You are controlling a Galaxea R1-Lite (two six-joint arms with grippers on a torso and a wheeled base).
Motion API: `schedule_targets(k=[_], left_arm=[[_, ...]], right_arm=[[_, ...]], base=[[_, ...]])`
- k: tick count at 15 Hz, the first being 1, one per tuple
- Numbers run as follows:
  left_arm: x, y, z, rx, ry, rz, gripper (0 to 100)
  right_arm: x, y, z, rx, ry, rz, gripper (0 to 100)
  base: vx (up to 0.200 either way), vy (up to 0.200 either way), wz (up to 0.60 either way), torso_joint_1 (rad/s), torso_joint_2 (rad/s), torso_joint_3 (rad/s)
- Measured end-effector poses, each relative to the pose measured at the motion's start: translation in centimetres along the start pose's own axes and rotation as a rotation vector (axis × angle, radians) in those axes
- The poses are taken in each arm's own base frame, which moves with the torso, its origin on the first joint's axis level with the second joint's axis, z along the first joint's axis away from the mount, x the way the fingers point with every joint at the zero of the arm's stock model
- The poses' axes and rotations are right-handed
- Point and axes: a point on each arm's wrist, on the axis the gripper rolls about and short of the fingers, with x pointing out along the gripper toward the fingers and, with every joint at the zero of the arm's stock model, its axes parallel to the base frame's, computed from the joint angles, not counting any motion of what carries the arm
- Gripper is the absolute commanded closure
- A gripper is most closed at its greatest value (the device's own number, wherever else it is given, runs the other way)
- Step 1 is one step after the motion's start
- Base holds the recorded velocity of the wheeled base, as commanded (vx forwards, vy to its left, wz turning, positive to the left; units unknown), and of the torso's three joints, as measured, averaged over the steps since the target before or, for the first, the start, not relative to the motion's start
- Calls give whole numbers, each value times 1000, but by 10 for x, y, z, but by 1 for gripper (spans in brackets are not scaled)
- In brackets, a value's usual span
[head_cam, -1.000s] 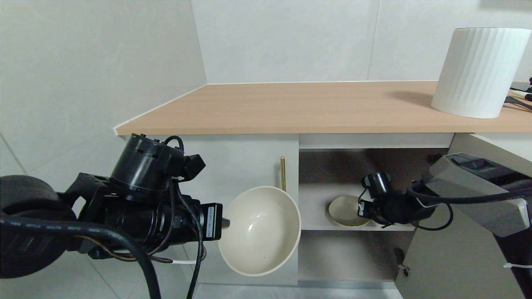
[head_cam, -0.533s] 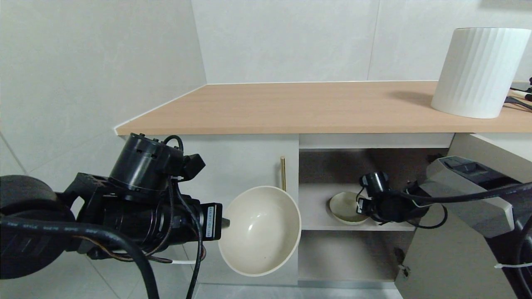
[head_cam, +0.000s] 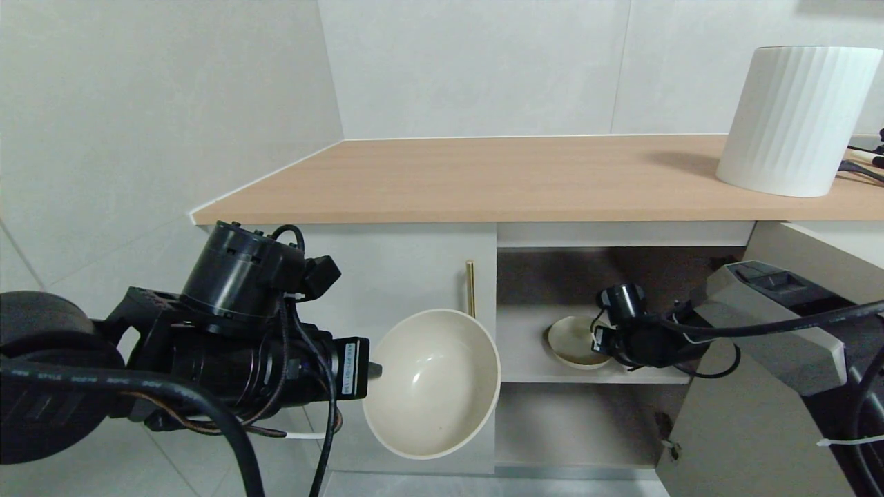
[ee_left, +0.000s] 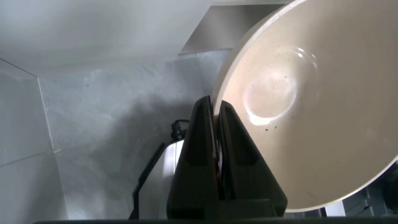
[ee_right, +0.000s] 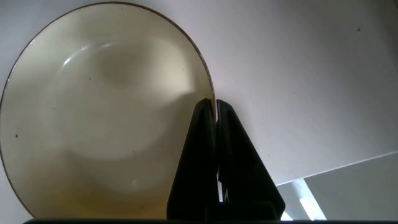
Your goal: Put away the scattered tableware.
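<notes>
A large cream bowl (head_cam: pixel 431 383) hangs in the air in front of the shut left cabinet door, its hollow facing me. My left gripper (head_cam: pixel 373 371) is shut on its rim; the left wrist view has the fingers (ee_left: pixel 214 134) clamping the bowl (ee_left: pixel 311 106) edge. A smaller beige plate (head_cam: pixel 571 340) sits low over the middle shelf (head_cam: pixel 532 362) inside the open cabinet. My right gripper (head_cam: pixel 599 342) is shut on its rim, and the right wrist view has the plate (ee_right: pixel 106 106) pinched between the fingers (ee_right: pixel 214 134). Whether the plate touches the shelf I cannot tell.
A wooden countertop (head_cam: pixel 497 179) runs above the cabinet, with a tall white ribbed container (head_cam: pixel 798 117) at its right end. The left door carries a brass handle (head_cam: pixel 470 286). The right cabinet door (head_cam: pixel 746 428) stands swung open at the right. A lower shelf space (head_cam: pixel 573 428) lies below.
My right gripper has carried the beige plate slightly left, deeper into the cabinet over the middle shelf. The left arm and its bowl have stayed still.
</notes>
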Motion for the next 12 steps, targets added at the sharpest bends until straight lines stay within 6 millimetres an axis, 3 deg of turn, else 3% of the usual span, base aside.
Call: schedule_targets(k=[6,7,12], left_arm=[[0,0,0,0,0,0,100],[0,0,0,0,0,0,100],[0,0,0,0,1,0,100]], right_arm=[[0,1,1,6,-6,1,100],[0,1,2,7,-7,2,0],[0,1,3,21,-10,2,0]], base=[[0,0,0,0,0,0],[0,0,0,0,0,0],[0,0,0,0,0,0]])
